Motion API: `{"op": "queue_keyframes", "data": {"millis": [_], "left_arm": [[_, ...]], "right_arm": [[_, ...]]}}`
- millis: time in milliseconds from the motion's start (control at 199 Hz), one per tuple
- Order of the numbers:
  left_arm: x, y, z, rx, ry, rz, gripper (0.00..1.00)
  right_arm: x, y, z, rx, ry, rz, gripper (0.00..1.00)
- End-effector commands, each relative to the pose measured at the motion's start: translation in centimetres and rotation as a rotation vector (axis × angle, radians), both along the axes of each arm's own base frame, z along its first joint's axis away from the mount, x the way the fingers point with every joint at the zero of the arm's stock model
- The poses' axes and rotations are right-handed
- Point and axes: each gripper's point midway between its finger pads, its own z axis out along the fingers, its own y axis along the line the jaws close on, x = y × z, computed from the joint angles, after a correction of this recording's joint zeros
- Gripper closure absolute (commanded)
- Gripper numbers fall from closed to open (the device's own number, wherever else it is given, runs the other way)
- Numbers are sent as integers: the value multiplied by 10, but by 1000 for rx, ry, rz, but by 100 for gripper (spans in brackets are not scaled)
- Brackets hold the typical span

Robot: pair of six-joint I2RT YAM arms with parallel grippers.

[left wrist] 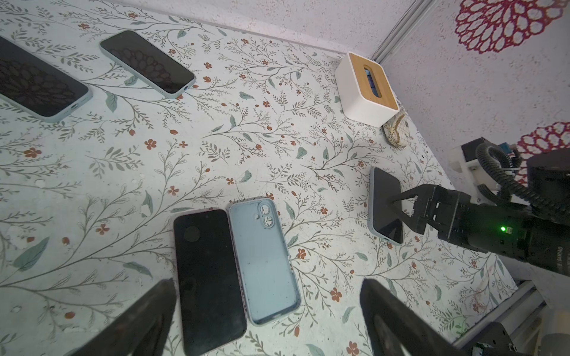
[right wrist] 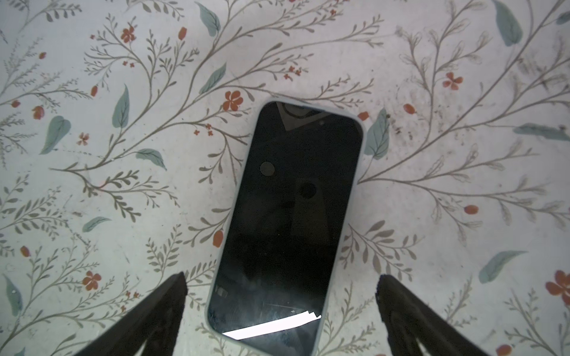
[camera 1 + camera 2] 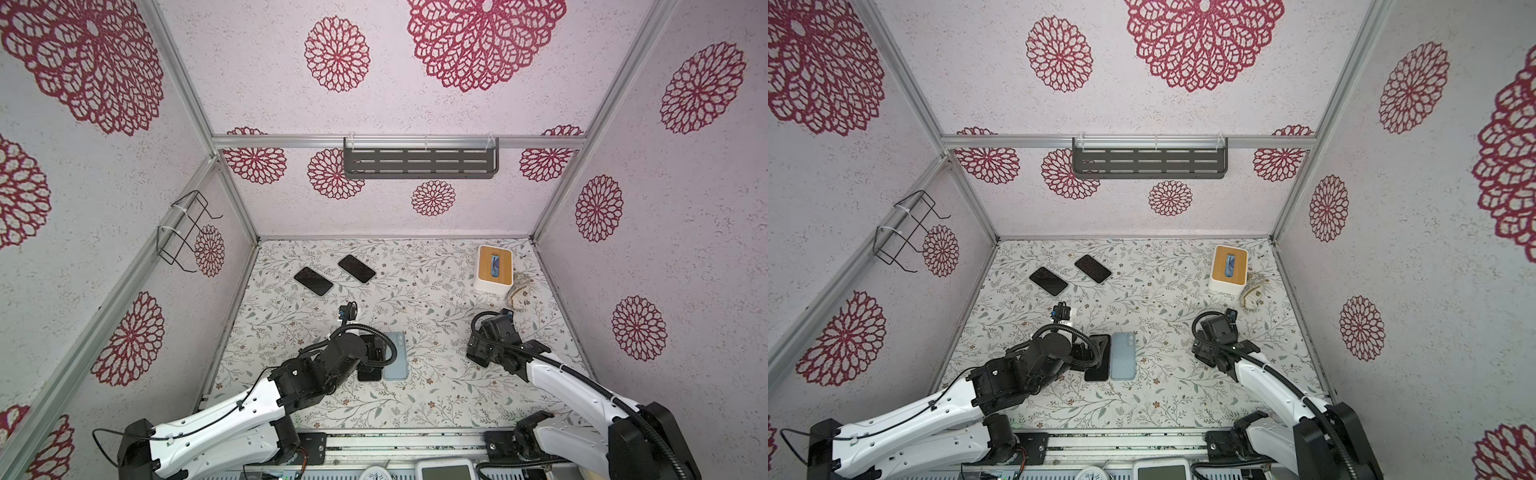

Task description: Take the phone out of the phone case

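On table: phone just beside empty case | left claw released | right claw released above cased phone

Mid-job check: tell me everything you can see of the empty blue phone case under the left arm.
The phone case is pale blue, soft-looking plastic, empty, lying flat on the floral table with its inside up. It has camera cut-outs at one end, and dark specks dot the inner face. The bare black phone lies alongside, long edges close together. The open left tool hangs above, not touching.
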Motion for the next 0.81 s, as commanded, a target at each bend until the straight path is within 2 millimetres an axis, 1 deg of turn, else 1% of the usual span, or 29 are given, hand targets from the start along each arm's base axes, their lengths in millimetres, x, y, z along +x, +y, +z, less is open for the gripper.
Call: {"op": "queue_keyframes", "data": {"millis": [0,106,428,599,684,800], "left_arm": [[5,1,-4,3,-3,17,3],[5,1,-5,2,-2,18,3],[6,0,-8,9,2,19,3],[6,0,-9,7,5,18,3],[7,0,-8,5,3,19,3],[7,-1,-9,5,3,19,3]], "right_arm": [[9,2,1,4,-3,20,1],[10,-2,-4,-14,11,15,1],[11,3,-18,12,29,27,1],[7,-1,-26,-3,59,22,1],[4,-4,-29,-21,80,24,3],[-1,-1,-35,-9,102,40,7]]}}
